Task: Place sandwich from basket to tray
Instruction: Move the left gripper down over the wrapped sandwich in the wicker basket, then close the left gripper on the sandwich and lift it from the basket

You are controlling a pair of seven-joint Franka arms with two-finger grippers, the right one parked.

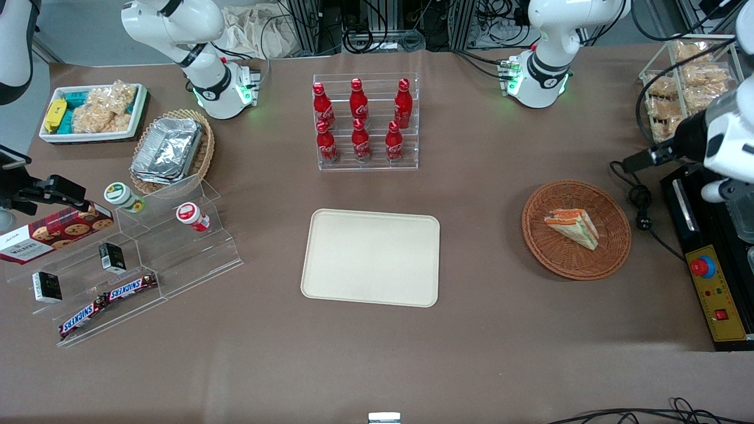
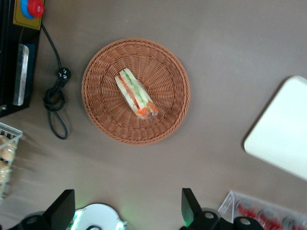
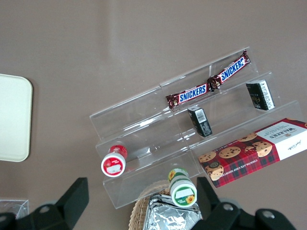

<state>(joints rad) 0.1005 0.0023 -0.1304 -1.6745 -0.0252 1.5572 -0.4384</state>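
Observation:
The sandwich (image 1: 572, 228) (image 2: 136, 94), a wrapped pale wedge with orange and green filling, lies in the round reddish-brown basket (image 1: 607, 259) (image 2: 168, 124). The cream tray (image 1: 370, 257) (image 2: 283, 139) lies flat and bare mid-table, beside the basket toward the parked arm's end. My left gripper (image 2: 125, 208) hangs high over the table, open wide, with nothing between its fingers (image 2: 189, 207). It is well apart from the basket. Its arm (image 1: 721, 141) shows at the working arm's end of the table.
A black control box with a red button (image 1: 704, 268) (image 2: 29, 9) and a coiled cable (image 1: 642, 203) (image 2: 56, 98) lie beside the basket. A rack of red bottles (image 1: 365, 121) stands farther from the front camera than the tray. An acrylic stepped shelf (image 1: 135, 259) holds snacks.

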